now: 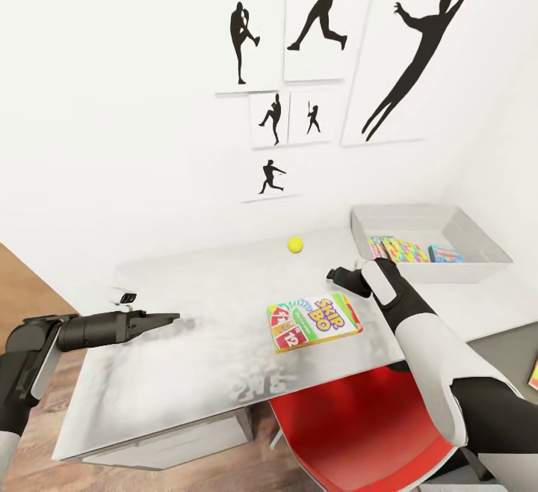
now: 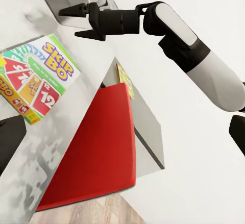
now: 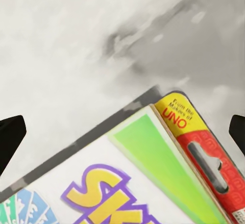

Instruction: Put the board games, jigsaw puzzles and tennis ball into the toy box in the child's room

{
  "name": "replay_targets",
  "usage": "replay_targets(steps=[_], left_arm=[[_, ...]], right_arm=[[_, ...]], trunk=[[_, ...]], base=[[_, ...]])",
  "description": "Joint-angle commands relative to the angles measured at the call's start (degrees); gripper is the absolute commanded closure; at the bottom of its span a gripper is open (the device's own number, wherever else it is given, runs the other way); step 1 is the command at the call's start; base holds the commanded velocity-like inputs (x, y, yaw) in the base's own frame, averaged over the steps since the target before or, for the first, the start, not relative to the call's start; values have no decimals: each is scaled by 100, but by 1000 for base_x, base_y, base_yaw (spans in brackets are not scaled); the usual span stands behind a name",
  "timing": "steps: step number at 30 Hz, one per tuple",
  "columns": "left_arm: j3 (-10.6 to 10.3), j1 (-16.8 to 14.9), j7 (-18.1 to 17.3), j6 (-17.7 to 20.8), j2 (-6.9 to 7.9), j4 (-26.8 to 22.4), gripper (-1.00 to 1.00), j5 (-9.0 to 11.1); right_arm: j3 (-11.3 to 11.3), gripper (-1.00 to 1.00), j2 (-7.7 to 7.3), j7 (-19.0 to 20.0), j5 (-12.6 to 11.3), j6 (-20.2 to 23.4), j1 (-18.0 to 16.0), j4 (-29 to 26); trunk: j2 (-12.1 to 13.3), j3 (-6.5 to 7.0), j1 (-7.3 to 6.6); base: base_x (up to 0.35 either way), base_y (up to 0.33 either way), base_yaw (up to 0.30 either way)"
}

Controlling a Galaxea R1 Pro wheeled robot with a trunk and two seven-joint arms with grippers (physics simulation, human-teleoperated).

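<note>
The SKIP-BO board game point(image 1: 314, 321) point(image 2: 35, 76) point(image 3: 153, 183) lies flat near the front of the table point(image 1: 209, 283). My right gripper point(image 1: 336, 277) point(image 2: 76, 22) point(image 3: 122, 132) hovers open just above the game's far corner, holding nothing. Over the table's left part my left gripper point(image 1: 168, 320) is open and empty, pointing toward the game. The yellow tennis ball point(image 1: 295, 244) rests near the wall. At the back right, the toy box point(image 1: 448, 274) holds a bright puzzle-patterned box point(image 1: 403, 250) and a blue box point(image 1: 445, 254).
A red chair point(image 1: 359, 432) point(image 2: 97, 147) is tucked under the table's front edge, below my right arm. A colourful flat box point(image 1: 533, 372) point(image 2: 125, 81) shows low down beyond the table's right side. The white wall with black silhouette pictures point(image 1: 314, 21) stands right behind the table.
</note>
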Motion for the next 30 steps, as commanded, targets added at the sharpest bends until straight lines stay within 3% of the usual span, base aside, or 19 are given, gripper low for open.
replay_targets(steps=[1, 13, 30], left_arm=[[-1, -4, -21, 59, 2, -2, -100, -2], [-1, -4, -21, 61, 4, -2, -100, -2], [-1, -4, -21, 60, 4, -2, -100, -2]], right_arm=[[36, -100, -7, -50, -60, 12, -4, -7], [36, -100, 8, -48, -67, 31, -4, -7], [36, -100, -2, -48, -76, 44, -4, -7]], trunk=[[-11, -10, 3], [-11, -15, 3], [-11, -159, 3]], base=[[0, 0, 0], [0, 0, 0], [0, 0, 0]])
